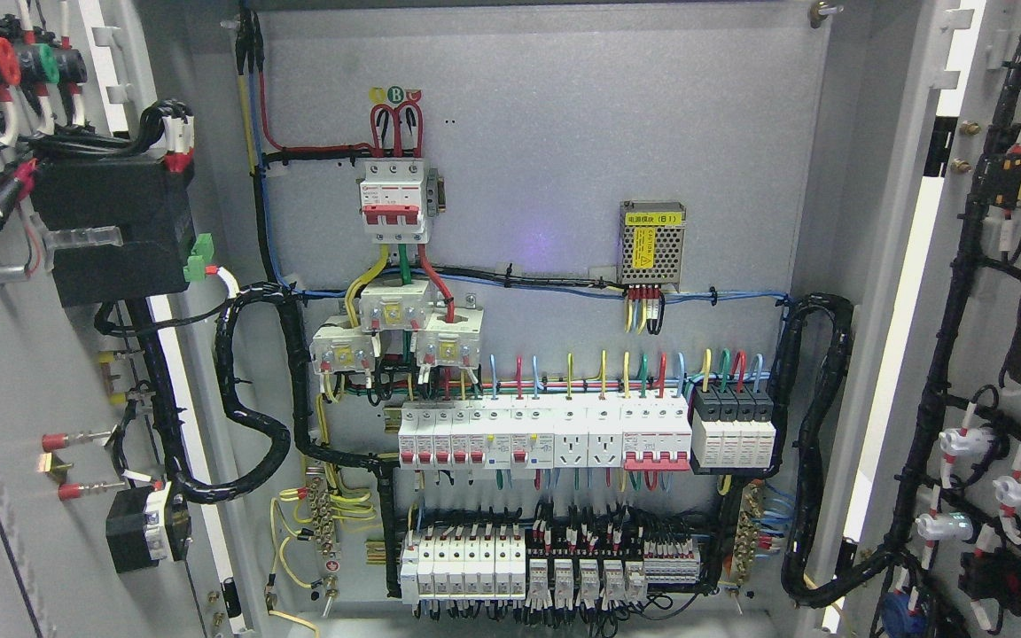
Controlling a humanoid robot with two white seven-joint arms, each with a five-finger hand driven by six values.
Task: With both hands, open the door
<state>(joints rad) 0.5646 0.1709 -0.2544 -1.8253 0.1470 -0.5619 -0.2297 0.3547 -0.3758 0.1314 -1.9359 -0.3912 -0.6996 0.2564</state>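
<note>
Both grey steel cabinet doors, left leaf (23, 372) and right leaf (989, 354), are standing swung wide at the frame's edges, baring the wired grey backplate (564, 133); neither robot hand is showing, so opening looks finished, nothing further needed.

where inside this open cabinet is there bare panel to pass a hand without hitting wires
Bare grey back panel lies upper right, above the perforated metal power supply box and right of the white three-pole breaker with red levers. Below the horizontal black cable bundle, breaker rows and coloured wires crowd everything. Both open doors carry wiring.
</note>
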